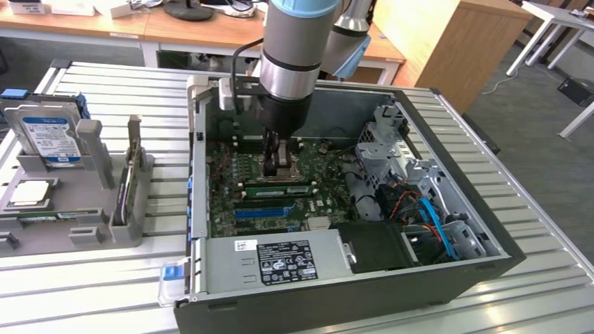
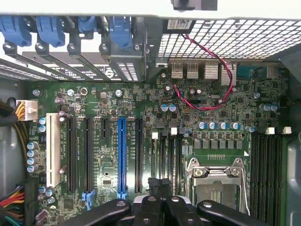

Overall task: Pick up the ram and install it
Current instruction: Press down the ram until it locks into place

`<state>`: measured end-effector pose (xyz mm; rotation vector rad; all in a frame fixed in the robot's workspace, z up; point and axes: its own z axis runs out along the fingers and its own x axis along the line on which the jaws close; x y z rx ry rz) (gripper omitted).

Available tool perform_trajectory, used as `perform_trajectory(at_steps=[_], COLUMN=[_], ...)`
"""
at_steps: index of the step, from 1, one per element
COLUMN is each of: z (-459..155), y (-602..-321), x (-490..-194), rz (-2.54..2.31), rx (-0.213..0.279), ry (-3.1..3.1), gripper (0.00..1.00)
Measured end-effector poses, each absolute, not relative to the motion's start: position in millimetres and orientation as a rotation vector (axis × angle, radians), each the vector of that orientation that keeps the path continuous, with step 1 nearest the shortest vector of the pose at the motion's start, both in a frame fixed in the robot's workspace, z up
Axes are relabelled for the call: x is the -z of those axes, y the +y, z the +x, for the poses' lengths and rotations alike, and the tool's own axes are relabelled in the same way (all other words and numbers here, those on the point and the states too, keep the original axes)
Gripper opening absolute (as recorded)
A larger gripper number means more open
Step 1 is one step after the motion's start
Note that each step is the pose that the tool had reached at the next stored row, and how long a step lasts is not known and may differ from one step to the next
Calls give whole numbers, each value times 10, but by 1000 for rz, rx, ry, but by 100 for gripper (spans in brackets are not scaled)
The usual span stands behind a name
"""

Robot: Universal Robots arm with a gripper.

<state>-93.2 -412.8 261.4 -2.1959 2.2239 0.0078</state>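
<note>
From the exterior view's left, you see a tray (image 1: 69, 209) of spare parts at nine o'clock, well apart. In the open case (image 1: 464, 275), your gripper (image 1: 277, 167) stands upright, fingers together, close to the ram (image 1: 275, 186) at six o'clock but not pressing it.

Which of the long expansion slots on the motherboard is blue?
The blue slot is the one, standing between black slots; the white slot lies farther over, toward the board's edge.
</note>
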Motion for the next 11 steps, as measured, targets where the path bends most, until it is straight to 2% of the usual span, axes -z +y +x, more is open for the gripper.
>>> perform_trajectory(at_steps=[11], z=[-819], y=[-4128], x=[-2614], rz=[-2196], rx=[-8], ry=[2224], gripper=[10])
